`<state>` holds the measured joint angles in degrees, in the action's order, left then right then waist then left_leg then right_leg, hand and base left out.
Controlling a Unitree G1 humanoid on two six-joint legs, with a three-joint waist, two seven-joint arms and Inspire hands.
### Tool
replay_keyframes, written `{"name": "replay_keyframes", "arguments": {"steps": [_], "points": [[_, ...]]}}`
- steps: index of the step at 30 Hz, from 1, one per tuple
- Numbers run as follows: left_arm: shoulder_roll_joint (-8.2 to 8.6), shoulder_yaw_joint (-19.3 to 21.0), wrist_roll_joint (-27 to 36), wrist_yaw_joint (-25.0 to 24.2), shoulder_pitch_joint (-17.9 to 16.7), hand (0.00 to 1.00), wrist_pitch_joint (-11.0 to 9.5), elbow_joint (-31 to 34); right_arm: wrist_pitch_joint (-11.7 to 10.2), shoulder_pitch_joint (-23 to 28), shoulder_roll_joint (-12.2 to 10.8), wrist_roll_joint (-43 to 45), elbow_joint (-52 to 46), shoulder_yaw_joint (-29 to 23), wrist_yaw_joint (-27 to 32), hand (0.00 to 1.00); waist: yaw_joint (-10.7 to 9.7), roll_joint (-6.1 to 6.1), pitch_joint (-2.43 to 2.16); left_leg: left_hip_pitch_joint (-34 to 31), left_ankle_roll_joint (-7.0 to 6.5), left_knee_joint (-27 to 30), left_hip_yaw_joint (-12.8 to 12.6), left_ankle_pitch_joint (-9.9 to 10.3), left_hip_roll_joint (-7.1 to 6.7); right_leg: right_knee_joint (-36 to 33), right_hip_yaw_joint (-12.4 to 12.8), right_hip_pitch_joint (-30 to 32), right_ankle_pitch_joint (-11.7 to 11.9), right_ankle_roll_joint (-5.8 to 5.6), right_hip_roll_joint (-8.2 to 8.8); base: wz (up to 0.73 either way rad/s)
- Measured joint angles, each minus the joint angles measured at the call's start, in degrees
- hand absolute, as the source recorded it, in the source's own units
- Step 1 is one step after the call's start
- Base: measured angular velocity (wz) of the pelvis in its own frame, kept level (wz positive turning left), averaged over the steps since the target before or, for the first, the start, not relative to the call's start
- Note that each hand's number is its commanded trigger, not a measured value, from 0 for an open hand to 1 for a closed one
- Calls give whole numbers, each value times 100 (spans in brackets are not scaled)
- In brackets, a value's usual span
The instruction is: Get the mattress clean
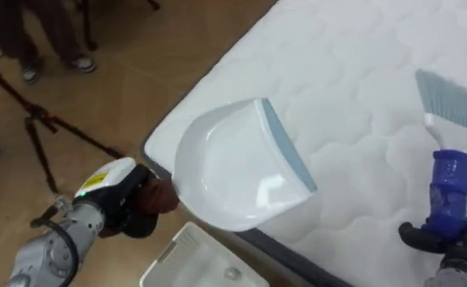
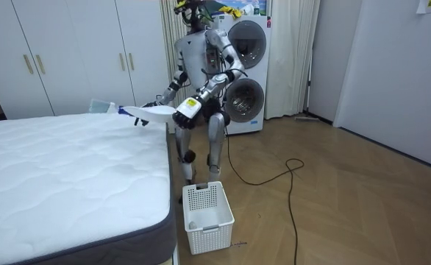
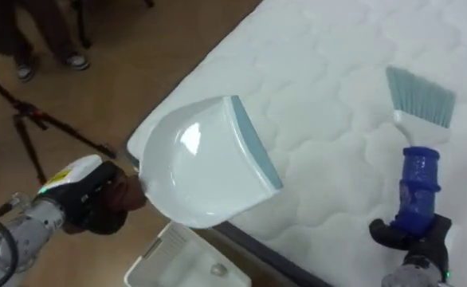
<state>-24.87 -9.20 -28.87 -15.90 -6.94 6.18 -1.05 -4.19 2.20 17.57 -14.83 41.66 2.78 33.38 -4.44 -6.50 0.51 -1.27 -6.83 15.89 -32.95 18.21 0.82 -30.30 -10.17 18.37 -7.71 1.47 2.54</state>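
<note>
Clamping the dustpan (image 1: 233, 167) level mid-frame, the left hand (image 1: 142, 209) is likely aiming for the mattress below, the right hand (image 1: 449, 243) gripping the brush (image 1: 449, 151).

The robot's two hands carry one tool each: one white dustpan (image 1: 237, 163) in the left hand (image 1: 138, 206) and one blue-handled brush (image 1: 447, 151) in the right hand (image 1: 449, 239). One mattress (image 1: 353, 64) lies beneath the right hand. One white basket (image 1: 170, 259) stands just below the left hand, with one small pale object (image 1: 232, 273) inside it. Beyond the left hand stand one tripod (image 1: 33, 123) and two shoes (image 1: 30, 72). Two stacked round-doored machines (image 2: 245, 44) are behind the robot.
</note>
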Motion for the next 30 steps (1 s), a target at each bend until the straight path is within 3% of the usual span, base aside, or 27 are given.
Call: {"name": "replay_keyframes", "arguments": {"steps": [1,3,5,6,7,9,11,15,19,21,23,24,25,26,27,28,29,30], "points": [[78,-4,133,5,-35,100,-1,1,0,8,3,-8,-1,6,5,0,3,18,-10,41,1,-39,-104,-2,-5,-269,-101,-37,-167,-49,130,-92],[364,-14,615,31,-50,100,8,-8,0,-2,-12,-70,58,108,40,0,61,184,-16,159,11,-97,-503,-7,-57,-857,-145,-473,-636,-335,730,-90],[471,-18,939,97,-46,100,15,-10,0,4,-31,-69,53,220,34,0,125,341,-12,137,18,-2,-762,-11,-56,-560,-42,-809,-722,-481,980,-92],[499,-17,1118,173,-46,100,17,-30,5,17,-46,-59,-8,282,10,0,182,440,-12,80,39,71,-756,-24,-39,-108,71,-915,-759,-569,981,-97],[534,-17,1186,201,-47,100,18,-65,9,16,-49,-59,-42,285,-2,0,201,451,-10,70,56,95,-660,-34,-24,66,77,-962,-762,-577,940,-104],[663,-17,1453,295,-76,100,43,-166,22,13,-82,-56,-249,292,-47,0,295,456,-13,41,108,159,-18,-63,8,685,89,-1202,-664,-740,799,-104],[752,-15,1640,348,-65,100,23,-194,22,3,-105,-22,-302,291,-124,0,245,439,-30,23,161,156,67,-93,87,846,52,-1264,-523,-709,711,-49],[844,-10,2048,488,-80,100,-8,-271,23,44,-239,152,-305,269,-113,0,-13,604,-9,55,247,134,-8,-155,244,886,20,-1233,-434,-575,529,-15],[881,-7,2261,550,-264,100,-8,-277,23,226,-248,155,-467,238,-107,0,-38,704,-53,52,370,137,-30,-236,396,1076,13,-1284,-326,-442,389,-13],[933,-8,2268,659,-400,100,-7,-284,20,295,-252,172,-596,214,-106,0,-51,710,-51,94,454,164,-28,-287,468,1213,83,-1329,-281,-366,234,-11],[1020,-4,2278,678,-412,100,-9,-299,16,309,-269,227,-611,213,-122,0,-18,705,-52,112,505,169,59,-317,511,1264,161,-1339,-247,-309,189,-26],[1040,-4,2380,689,-418,100,-12,-301,15,310,-306,272,-639,232,-160,0,81,700,-48,130,540,168,307,-334,514,1275,256,-1329,-223,-268,104,-69],[1055,-3,2466,730,-445,100,-12,-307,16,309,-327,337,-668,275,-230,0,211,684,-40,178,587,138,762,-341,451,1282,436,-1329,-199,-216,1,-82],[1067,-2,2482,776,-467,100,-13,-306,16,308,-339,389,-682,284,-282,0,264,671,-41,207,606,121,1030,-343,431,1281,504,-1336,-192,-197,-33,-95],[1077,3,2482,845,-487,100,-15,-307,16,307,-362,467,-695,286,-389,0,325,651,-45,256,645,105,1504,-328,357,1279,563,-1351,-198,-164,-87,-67],[1075,8,2488,873,-487,95,-18,-312,16,308,-376,513,-711,286,-436,0,318,651,-45,281,655,81,1615,-329,341,1278,564,-1358,-221,-145,-93,-56],[1076,12,2492,940,-483,78,-47,-314,16,308,-392,552,-760,286,-494,0,293,638,-43,294,677,65,1614,-336,342,1272,594,-1347,-232,-132,-114,-31],[1090,8,2492,970,-486,2,-95,-314,16,327,-389,591,-823,271,-519,0,248,631,-37,316,694,25,1595,-347,337,1254,712,-1309,-229,-128,-164,-29]]}}
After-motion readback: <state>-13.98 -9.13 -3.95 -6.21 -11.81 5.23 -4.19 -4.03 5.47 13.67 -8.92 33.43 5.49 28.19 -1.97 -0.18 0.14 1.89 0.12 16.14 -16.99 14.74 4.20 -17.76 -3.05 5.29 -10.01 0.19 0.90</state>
